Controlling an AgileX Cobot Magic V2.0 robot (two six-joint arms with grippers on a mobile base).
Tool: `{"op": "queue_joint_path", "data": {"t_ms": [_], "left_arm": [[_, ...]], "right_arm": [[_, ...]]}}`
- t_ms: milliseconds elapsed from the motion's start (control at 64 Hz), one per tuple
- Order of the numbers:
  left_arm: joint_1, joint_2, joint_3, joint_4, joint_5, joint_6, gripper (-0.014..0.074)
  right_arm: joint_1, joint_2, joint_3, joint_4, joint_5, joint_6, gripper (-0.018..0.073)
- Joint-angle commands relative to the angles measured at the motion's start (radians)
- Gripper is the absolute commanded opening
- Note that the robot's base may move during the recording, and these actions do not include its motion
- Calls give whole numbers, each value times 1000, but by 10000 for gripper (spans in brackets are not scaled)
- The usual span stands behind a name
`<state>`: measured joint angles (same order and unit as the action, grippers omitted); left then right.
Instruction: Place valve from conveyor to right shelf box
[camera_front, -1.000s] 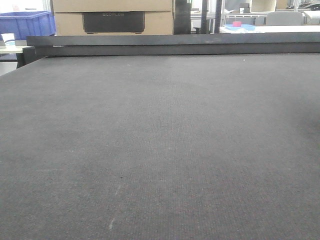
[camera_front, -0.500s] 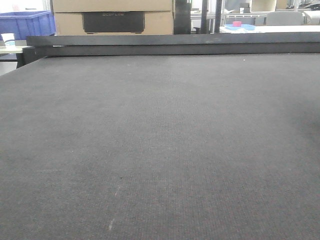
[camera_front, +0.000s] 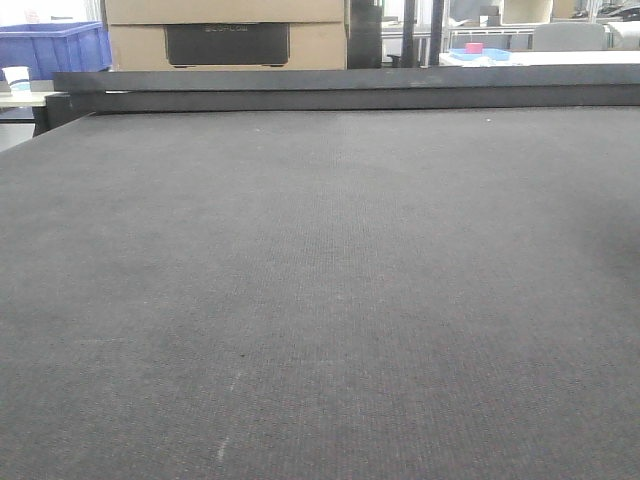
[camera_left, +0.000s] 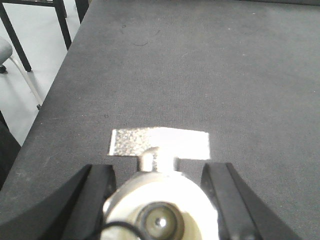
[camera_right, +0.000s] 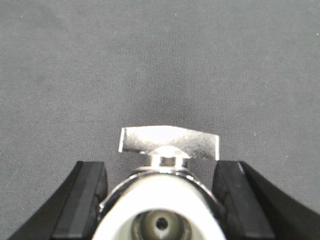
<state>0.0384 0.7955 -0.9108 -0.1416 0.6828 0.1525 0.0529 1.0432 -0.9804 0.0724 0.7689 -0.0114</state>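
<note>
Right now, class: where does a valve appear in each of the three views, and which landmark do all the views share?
Exterior front-facing: no valve in it.
Left wrist: valve at bottom centre, gripped by the left gripper.
Right wrist: second valve at bottom centre, gripped by the right gripper.
Shared landmark: the dark grey conveyor belt, filling most of each view.

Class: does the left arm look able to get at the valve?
Probably yes: the valve sits between the left gripper's black jaws, nothing blocking, though grip is unclear.
</note>
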Motion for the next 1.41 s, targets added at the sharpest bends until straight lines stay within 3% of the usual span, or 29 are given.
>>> {"op": "queue_joint_path", "data": {"t_ms": [0, 719, 1172, 1391], "left_arm": [[-3, -10, -4, -13, -53, 1, -111], [-3, -10, -4, -13, -77, 1, -111], [-3, -10, -4, -11, -84, 1, -111], [-3, -25, -4, -6, -82, 1, -111]], "right_arm": [[-2, -15, -8, -7, -61, -4, -162], [-2, -15, -8, -7, -76, -4, -162], [-2, -15, -8, -7, -302, -4, -162], [-2, -15, -8, -7, -325, -4, -162]]}}
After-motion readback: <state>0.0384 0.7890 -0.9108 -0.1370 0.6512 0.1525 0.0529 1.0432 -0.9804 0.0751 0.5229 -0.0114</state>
